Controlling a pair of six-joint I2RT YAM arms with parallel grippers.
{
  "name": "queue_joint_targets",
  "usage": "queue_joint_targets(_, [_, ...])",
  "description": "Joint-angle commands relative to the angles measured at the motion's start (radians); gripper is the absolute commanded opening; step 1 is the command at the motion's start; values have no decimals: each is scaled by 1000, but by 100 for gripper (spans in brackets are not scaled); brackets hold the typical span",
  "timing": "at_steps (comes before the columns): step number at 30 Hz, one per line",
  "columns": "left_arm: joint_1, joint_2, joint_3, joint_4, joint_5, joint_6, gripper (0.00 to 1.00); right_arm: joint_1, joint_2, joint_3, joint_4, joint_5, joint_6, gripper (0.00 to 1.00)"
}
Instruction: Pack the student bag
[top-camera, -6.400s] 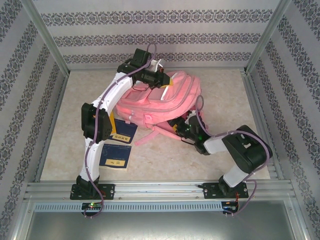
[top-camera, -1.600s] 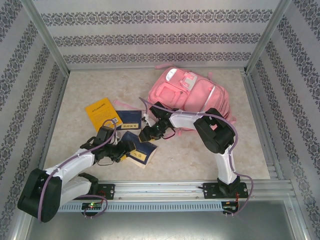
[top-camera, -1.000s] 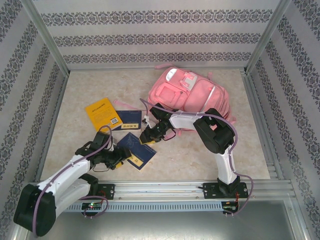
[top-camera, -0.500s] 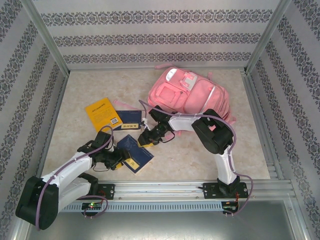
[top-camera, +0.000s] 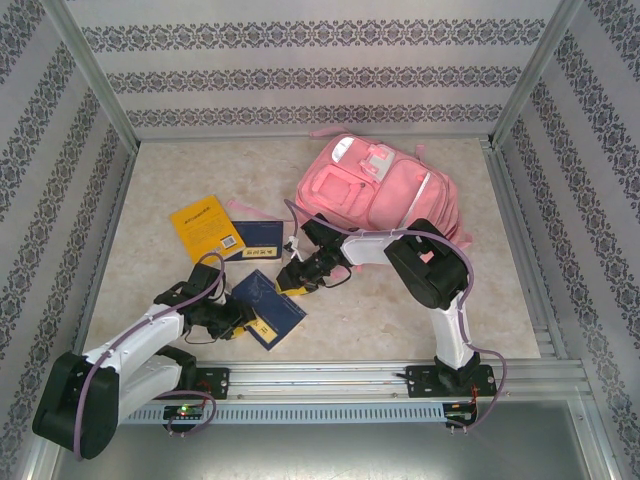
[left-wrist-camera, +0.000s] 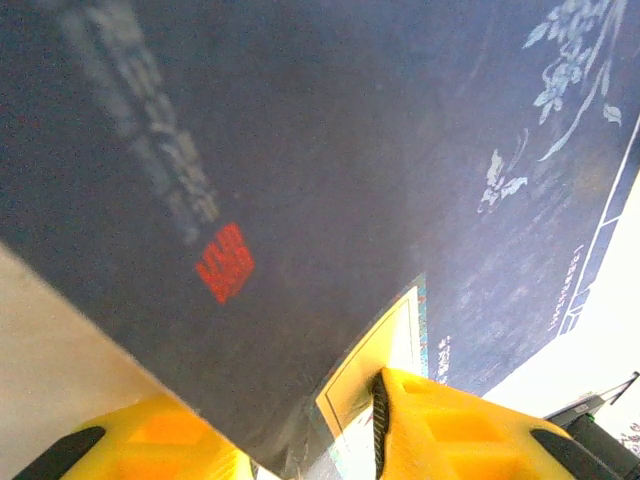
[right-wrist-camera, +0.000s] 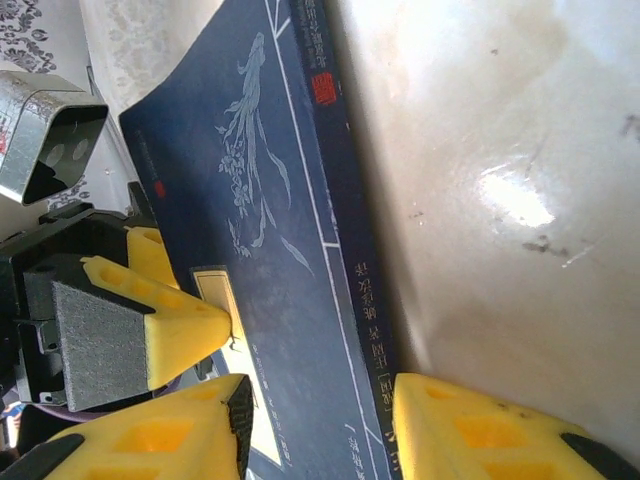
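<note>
Well, your student bag (top-camera: 385, 195) lies flat at the far right of the tabletop (top-camera: 400, 320), with its front pockets facing up. Nothing holds it.

Your right tool (top-camera: 292, 280) is near the bag's near left corner, but it does not touch the bag. It points down at the middle of the spine edge of a dark blue book (top-camera: 270, 308). Its yellow fingers (right-wrist-camera: 480, 435) stand a bit apart. One finger is over the book's cover. The other is just beside the spine, on the tabletop side.

Your left tool (top-camera: 243, 325) is well apart from the bag, at the near left. It comes at the same dark blue book from its near edge. One finger is over the cover and the other is under it, so the book's edge sits between them. The gap is small. You cannot tell if they pinch the book.

Farther left, a yellow book (top-camera: 207, 227) lies flat. A second dark blue book (top-camera: 258, 238) lies just beside it, just in front of a pink thing (top-camera: 240, 210). All three lie to the left of the bag.
</note>
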Motion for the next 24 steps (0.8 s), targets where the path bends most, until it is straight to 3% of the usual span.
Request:
queue_joint_targets(1, [2,40,-45,206,5,28,31,28,24,18,-90,41,-36,42])
queue_joint_targets(9, [19,58,-59,197,-11,42,14,44,37,61,-222,159,-117,42])
queue_joint_targets(15, [20,57,-61,200,-7,43,2,59,52,89,-229,109,-115,43])
queue_joint_targets(20, [20,43,-58,216,18,50,0,61,54,100,-223,99,-109,44])
queue_joint_targets(24, [20,-68,-29,176,27,48,0,49,47,97,-231,133,-110,44])
